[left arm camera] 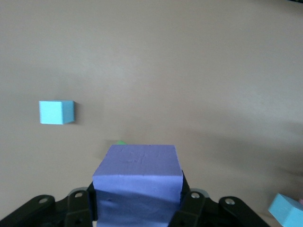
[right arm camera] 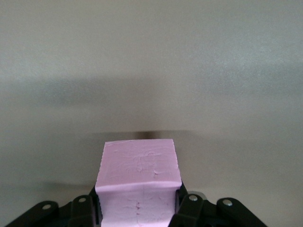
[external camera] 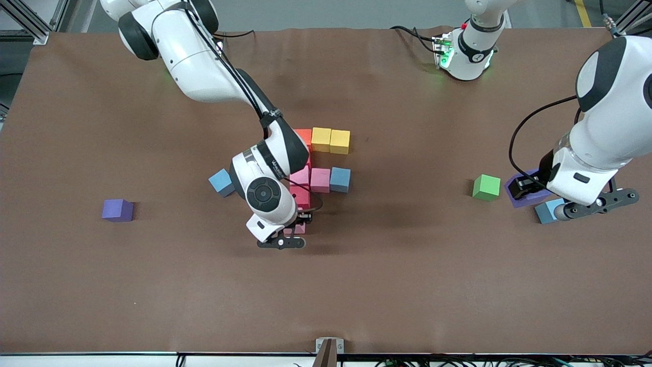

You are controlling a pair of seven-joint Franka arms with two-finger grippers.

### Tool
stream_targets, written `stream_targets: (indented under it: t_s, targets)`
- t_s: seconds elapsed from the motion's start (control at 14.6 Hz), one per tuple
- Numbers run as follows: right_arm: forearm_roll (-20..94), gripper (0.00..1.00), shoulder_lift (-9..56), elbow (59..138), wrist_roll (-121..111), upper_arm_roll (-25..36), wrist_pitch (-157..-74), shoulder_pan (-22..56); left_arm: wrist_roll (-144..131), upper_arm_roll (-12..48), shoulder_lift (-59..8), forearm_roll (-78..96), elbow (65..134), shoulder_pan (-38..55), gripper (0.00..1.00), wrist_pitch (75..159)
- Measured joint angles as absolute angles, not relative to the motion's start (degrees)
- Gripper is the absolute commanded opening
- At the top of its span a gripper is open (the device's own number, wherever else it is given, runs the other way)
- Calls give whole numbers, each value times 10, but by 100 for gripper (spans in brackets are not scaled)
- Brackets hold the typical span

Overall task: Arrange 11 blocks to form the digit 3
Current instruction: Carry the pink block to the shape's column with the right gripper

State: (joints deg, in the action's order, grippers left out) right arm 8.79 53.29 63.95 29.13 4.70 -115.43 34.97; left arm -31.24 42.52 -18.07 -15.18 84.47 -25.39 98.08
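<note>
Clamping a matte pink cube [right arm camera: 138, 182], right gripper [external camera: 294, 230]; left gripper [external camera: 530, 191] holds purple cube [left arm camera: 138, 182].

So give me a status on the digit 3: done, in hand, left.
Done: top bar, orange plus two yellow blocks, and a middle bar below. In hand: the right gripper holds a pink block at the figure's near end; the left gripper holds a purple block. Left: bottom bar; green block lies loose.
</note>
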Motion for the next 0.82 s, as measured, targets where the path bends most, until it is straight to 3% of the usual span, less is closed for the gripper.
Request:
stream_targets:
  t_s: [0.82]
  targets:
    - [88,41,548,637,291,46,-1166,357,-312,425,-181,-147,845,-255,0,981]
